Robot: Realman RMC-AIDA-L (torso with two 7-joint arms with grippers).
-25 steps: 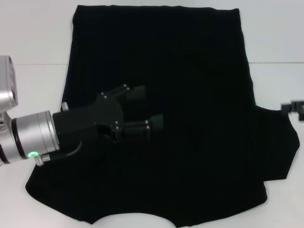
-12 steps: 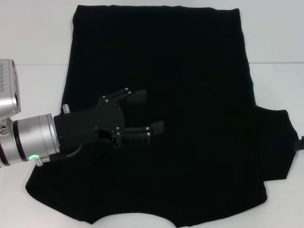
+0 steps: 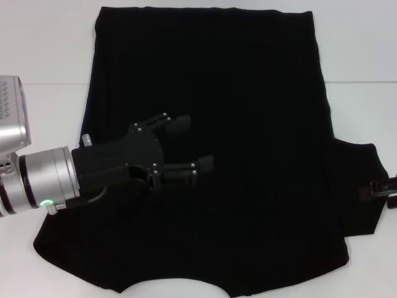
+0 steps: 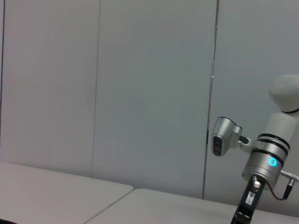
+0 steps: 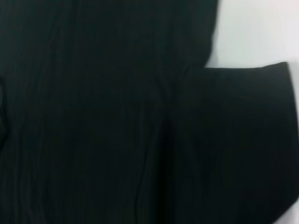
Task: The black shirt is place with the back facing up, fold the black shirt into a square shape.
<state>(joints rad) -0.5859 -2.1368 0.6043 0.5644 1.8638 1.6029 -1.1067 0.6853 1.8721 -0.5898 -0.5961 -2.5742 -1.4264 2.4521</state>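
Black shirt (image 3: 248, 124) flat on white table (image 3: 43, 56); left gripper (image 3: 189, 143) above it.

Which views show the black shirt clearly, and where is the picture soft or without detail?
Head view: even light, the black shirt nearly featureless black, the left gripper hard to separate from it. Right wrist view: soft, faint folds only. Left wrist view: wall and the other arm, no shirt.

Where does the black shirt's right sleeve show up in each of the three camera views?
Head view: the black shirt's right sleeve juts out at the right edge, beside the right gripper.
Left wrist view: not in it.
Right wrist view: right sleeve fills the right half.
Shared landmark: the notch where sleeve meets body.
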